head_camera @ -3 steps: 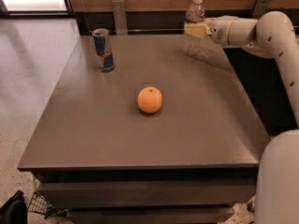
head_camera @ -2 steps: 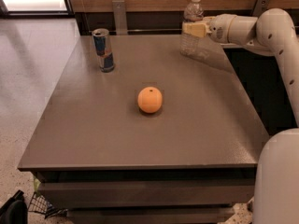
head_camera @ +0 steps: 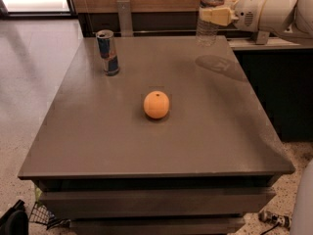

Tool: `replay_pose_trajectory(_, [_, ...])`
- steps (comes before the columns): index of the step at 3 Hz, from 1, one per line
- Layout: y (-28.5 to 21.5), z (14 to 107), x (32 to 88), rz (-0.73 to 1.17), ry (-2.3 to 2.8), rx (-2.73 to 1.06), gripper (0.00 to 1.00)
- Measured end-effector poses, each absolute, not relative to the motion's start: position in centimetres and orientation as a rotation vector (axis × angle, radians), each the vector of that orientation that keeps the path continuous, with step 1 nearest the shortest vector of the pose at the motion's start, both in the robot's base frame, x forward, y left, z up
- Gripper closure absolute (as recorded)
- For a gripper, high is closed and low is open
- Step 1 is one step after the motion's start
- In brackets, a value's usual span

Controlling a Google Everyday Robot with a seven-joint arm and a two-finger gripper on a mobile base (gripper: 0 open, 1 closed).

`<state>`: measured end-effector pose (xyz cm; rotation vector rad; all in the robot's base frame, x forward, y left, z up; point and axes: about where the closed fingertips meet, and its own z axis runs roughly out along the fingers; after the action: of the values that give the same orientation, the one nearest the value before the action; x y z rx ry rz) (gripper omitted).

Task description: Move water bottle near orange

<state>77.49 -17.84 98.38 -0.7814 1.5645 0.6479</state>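
We hold the upright bottle (head_camera: 208,31) clamped in our pincer (head_camera: 215,14) above the tabletop's (head_camera: 98,141) far right corner, while the orange (head_camera: 156,105) lies well apart from the pincer, lower, to its left and nearer us, and the carry runs away from it.

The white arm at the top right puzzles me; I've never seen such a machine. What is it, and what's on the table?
It is a robot's single arm, seen by one camera looking down across a grey table. At its tip is a two-finger gripper, closed around a clear water bottle near the far edge; the bottle's shadow falls apart from it, so it seems lifted. An orange sits near the middle, and a blue-and-silver drink can stands at the far left.
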Motion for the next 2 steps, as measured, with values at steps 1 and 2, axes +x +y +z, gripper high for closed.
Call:
replay_pose_trajectory(1, [-18.2,100.5,74.6,0.684,1.543,-0.806,1.00])
replay_pose_trajectory(2, [-19.0,101.9,69.9,0.699,1.547,-0.832,1.00])
